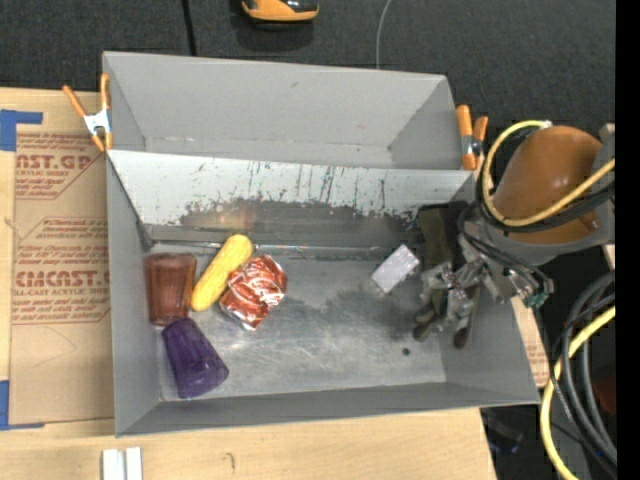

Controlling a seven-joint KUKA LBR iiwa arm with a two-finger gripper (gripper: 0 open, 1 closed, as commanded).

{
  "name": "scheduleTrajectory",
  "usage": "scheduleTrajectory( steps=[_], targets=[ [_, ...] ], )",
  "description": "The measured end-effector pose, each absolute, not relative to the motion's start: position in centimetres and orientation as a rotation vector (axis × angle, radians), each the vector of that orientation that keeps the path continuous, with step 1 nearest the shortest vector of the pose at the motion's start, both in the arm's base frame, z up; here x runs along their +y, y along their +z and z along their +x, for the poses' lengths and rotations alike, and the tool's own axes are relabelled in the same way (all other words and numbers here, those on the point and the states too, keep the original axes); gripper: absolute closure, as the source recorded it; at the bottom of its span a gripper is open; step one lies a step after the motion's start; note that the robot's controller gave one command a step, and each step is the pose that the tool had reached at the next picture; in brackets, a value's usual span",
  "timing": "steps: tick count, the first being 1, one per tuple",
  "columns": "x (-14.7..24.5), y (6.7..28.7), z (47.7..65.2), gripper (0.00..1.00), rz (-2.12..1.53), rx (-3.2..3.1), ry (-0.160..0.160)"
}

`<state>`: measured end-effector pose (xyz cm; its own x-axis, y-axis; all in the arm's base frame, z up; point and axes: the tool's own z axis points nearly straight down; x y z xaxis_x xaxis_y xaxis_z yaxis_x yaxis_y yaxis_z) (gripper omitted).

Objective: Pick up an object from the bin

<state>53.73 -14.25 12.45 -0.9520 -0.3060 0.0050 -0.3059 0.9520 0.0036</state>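
Note:
My gripper (441,329) hangs low over the right end of the bin floor, its two dark fingers pointing down with a small gap and nothing between them. A small pale grey block (395,267) lies just up and left of the fingers, apart from them. Far to the left lie a red-and-white crinkled packet (254,289), a yellow banana-shaped piece (222,270), a brown block (170,286) and a purple cup-shaped piece (192,359).
The arm with its orange cover and yellow cables comes in over the bin's right wall. Bare floor stretches between the packet and the gripper. The bin's sloped walls rise close to the right of and in front of the fingers.

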Motion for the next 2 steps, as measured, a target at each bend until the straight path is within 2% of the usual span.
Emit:
scheduleTrajectory(
  steps=[1,2],
  targets=[
    [-14.2,13.9,53.5,1.00,0.529,-3.112,0.009],
    [-12.9,24.6,54.1,1.00,0.587,-3.090,0.000]
  ],
)
